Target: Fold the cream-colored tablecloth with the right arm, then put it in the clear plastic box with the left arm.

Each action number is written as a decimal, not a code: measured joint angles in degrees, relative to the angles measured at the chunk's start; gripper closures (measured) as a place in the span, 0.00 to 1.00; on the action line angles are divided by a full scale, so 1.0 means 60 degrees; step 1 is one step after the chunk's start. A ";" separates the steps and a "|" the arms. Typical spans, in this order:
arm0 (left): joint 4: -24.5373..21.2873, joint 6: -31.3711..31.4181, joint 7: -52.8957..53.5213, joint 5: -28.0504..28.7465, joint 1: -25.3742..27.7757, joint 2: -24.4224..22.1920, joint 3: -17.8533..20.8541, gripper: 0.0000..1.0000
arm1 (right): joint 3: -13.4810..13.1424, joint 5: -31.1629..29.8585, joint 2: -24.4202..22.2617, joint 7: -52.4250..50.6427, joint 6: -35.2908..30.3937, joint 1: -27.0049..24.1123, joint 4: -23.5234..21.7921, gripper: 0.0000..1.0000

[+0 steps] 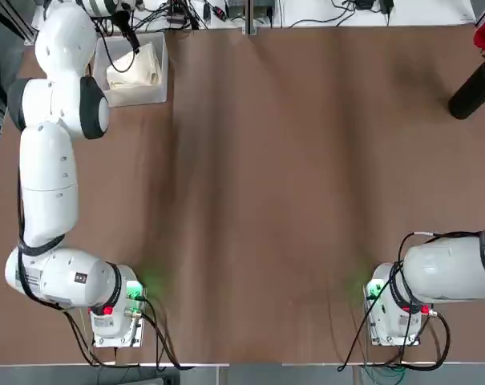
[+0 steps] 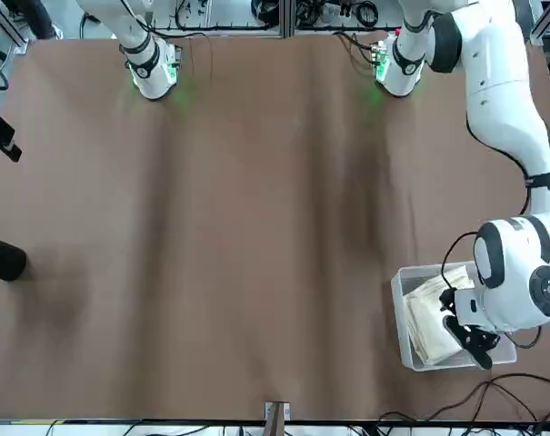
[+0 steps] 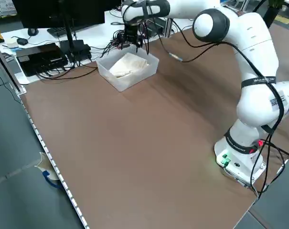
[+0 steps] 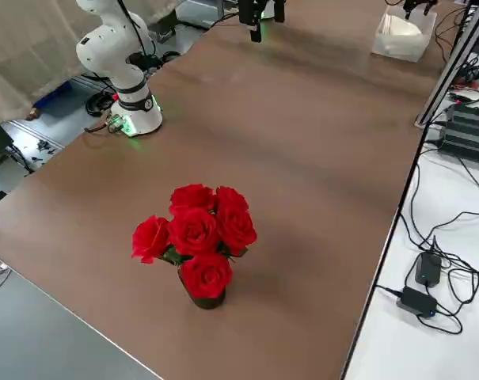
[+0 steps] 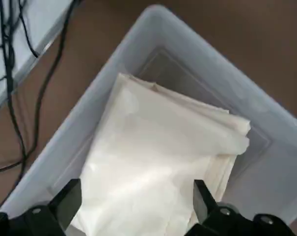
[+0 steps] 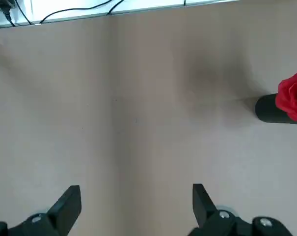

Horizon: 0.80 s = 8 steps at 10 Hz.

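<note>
The tablecloth [image 5: 158, 162] is lying folded inside the box [image 1: 158, 90], which is sitting at the bench's [image 1: 306, 200] far left corner w/ the left claw [image 5: 136, 204] hanging just above it. A vase of roses [image 4: 195, 241] is standing at the far right edge, well apart from the box.

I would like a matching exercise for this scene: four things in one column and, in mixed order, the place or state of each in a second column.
Things:
1. cream-colored tablecloth
2. clear plastic box
3. left hand
4. red roses

Places or states:
A. open, just above the box
B. in a dark vase on the table's right side
C. folded, lying inside the box
D. at the table's far left corner

Pairs: 1-C, 2-D, 3-A, 4-B
</note>
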 joint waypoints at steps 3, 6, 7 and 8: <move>0.0150 -0.1363 -0.1138 0.0000 0.0064 -0.1389 0.0015 0.00 | 0.0003 0.0000 0.0001 0.0016 -0.0001 0.0000 -0.0004 0.00; 0.0150 -0.3137 -0.3400 0.0288 0.0207 -0.2934 -0.0030 0.00 | 0.0010 0.0000 0.0001 0.0022 -0.0001 0.0000 -0.0004 0.00; 0.0142 -0.3777 -0.3798 0.0399 0.0295 -0.3382 -0.0069 0.00 | 0.0012 0.0000 0.0002 0.0022 -0.0001 0.0000 -0.0005 0.00; 0.0129 -0.4308 -0.4271 0.0456 0.0399 -0.3799 -0.0107 0.00 | 0.0014 0.0000 0.0002 0.0022 -0.0001 0.0000 -0.0005 0.00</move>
